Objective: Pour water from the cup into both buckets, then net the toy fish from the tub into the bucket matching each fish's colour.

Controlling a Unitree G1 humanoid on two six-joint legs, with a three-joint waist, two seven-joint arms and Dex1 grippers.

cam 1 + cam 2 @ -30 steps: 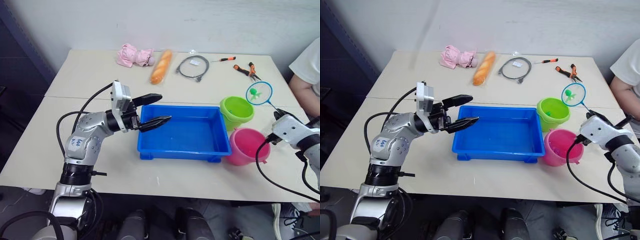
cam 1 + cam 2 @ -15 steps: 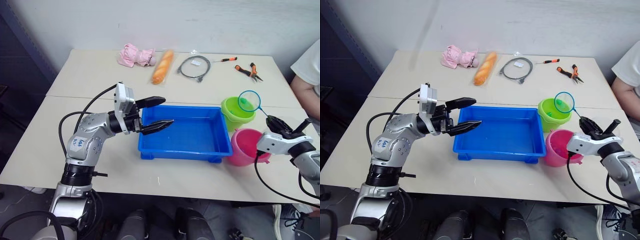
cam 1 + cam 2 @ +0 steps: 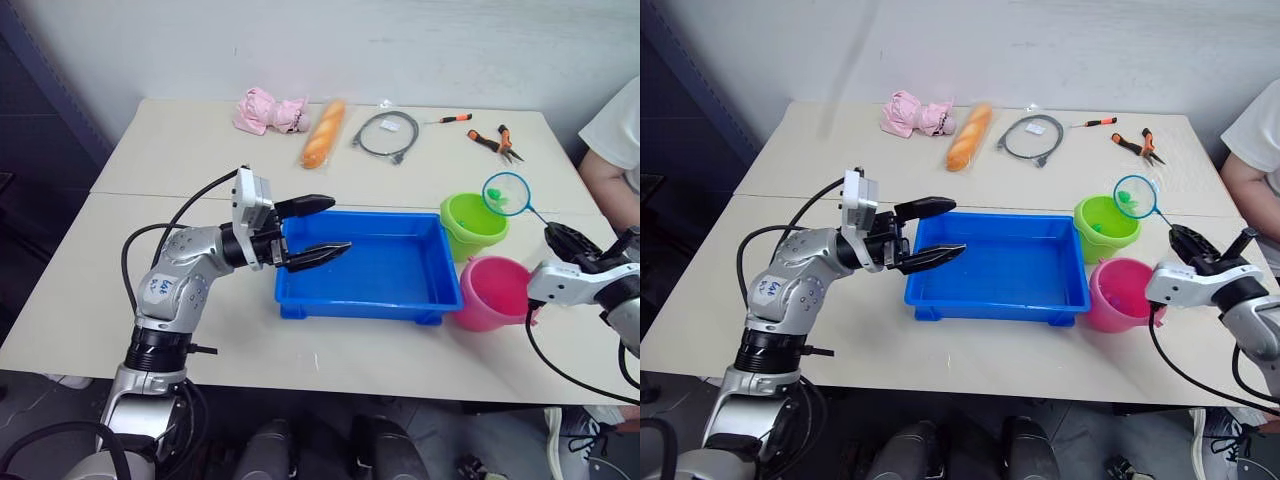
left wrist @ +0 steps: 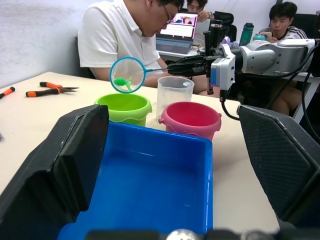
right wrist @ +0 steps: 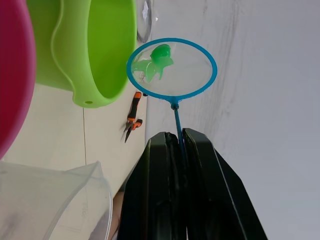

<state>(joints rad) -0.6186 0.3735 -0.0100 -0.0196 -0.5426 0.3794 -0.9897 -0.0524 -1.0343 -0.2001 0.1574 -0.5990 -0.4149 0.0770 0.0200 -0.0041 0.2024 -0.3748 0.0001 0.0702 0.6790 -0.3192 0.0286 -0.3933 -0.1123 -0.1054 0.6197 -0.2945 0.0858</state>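
Gripping net (image 3: 506, 193) handle, right hand (image 5: 176, 145) clamped; 1 green fish (image 5: 154, 62) inside; left hand (image 3: 313, 229) apart.

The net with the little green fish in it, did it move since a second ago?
Yes. The right end effector, still shut on the net, swung the hoop from behind the green bucket to over it, then back a little toward its far rim. The green fish is still in the net. The left end effector stayed open at the blue tub's end. Tub and pink bucket did not move.
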